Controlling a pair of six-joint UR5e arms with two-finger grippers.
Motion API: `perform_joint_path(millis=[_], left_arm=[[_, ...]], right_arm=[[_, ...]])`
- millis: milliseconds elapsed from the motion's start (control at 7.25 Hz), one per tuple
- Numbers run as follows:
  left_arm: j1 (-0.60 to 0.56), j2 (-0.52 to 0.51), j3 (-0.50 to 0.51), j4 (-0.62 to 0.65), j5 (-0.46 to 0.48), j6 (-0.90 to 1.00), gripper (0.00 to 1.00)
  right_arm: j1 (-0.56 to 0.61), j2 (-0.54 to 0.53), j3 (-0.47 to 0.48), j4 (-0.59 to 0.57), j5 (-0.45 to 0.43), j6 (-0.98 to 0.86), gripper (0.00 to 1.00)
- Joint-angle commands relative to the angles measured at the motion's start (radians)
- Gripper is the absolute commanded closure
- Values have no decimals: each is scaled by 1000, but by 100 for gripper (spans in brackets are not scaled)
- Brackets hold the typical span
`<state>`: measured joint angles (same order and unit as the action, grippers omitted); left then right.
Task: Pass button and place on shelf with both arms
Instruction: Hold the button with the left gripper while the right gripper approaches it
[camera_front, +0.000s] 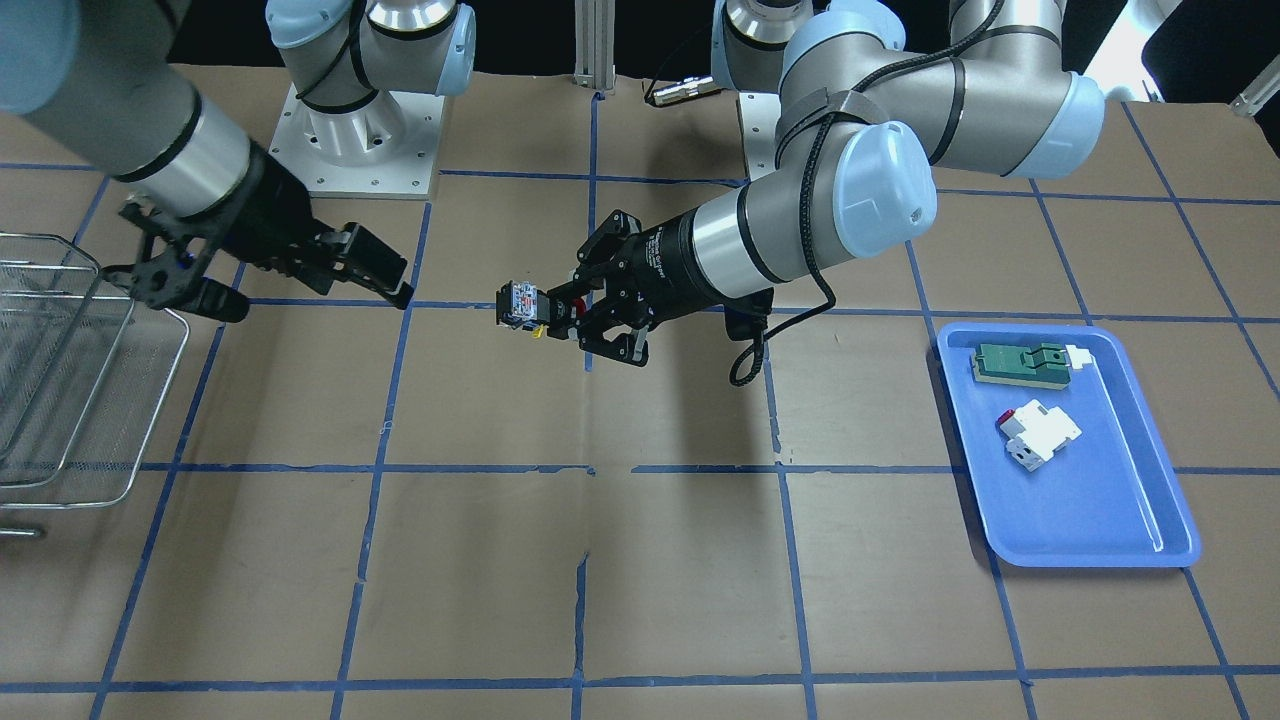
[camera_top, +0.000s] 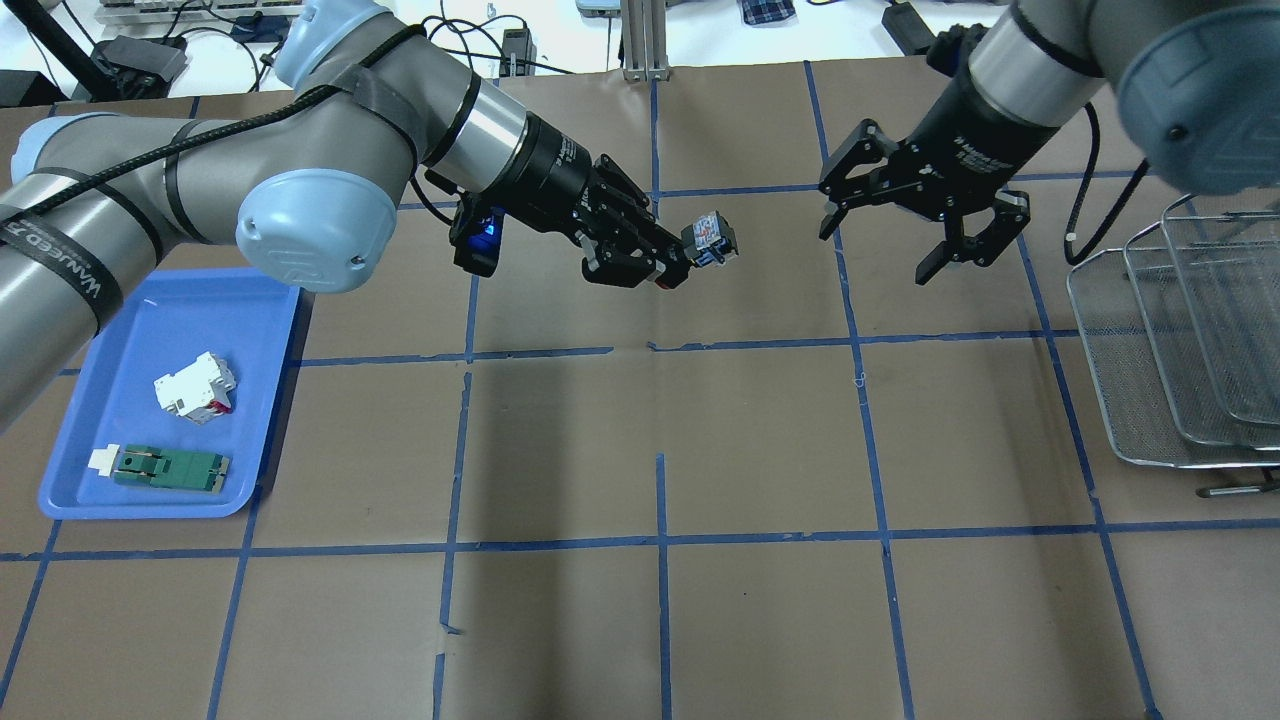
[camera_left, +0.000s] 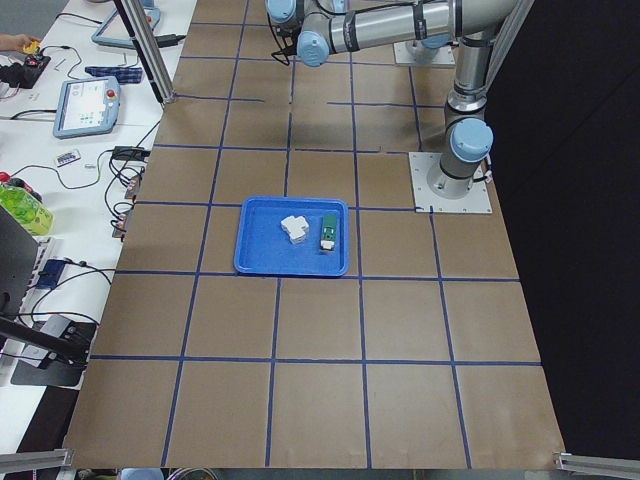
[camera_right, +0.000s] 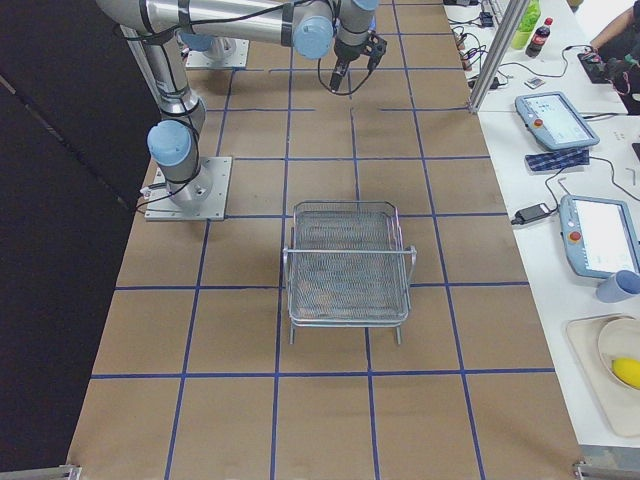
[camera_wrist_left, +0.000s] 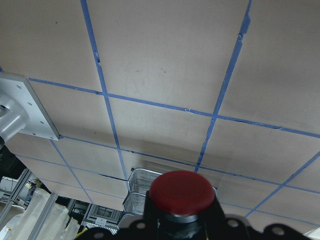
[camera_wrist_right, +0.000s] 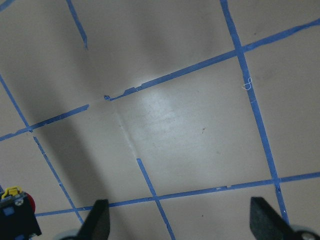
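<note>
My left gripper (camera_top: 682, 264) is shut on the button (camera_top: 708, 241) and holds it in the air over the table's middle, its colourful labelled end pointing toward the right arm. It also shows in the front view (camera_front: 522, 305). In the left wrist view its red cap (camera_wrist_left: 181, 192) sits between the jaws. My right gripper (camera_top: 876, 250) is open and empty, a short way to the right of the button, apart from it. The button shows at the bottom left corner of the right wrist view (camera_wrist_right: 17, 216). The wire shelf (camera_top: 1150, 410) stands at the table's right edge.
A blue tray (camera_top: 62, 472) at the left holds a white block with a red tab (camera_top: 195, 385) and a flat green part (camera_top: 170, 467). The table is brown paper with a blue tape grid. The shelf also shows in the right side view (camera_right: 345, 265).
</note>
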<state>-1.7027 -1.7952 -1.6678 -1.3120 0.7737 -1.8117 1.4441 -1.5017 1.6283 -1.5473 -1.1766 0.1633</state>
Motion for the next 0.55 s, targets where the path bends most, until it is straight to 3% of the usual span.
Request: perform_joint_path(millis=[0, 138, 414], left_arm=[[0, -3, -1, 11, -2, -4, 100], [0, -4, -1, 11, -8, -8, 100], [0, -12, -1, 13, -14, -9, 100]], right_arm=[[-85, 43, 8, 47, 220, -202, 0], [-80, 40, 11, 102, 248, -352, 0], [-54, 37, 11, 110, 416, -445, 0]])
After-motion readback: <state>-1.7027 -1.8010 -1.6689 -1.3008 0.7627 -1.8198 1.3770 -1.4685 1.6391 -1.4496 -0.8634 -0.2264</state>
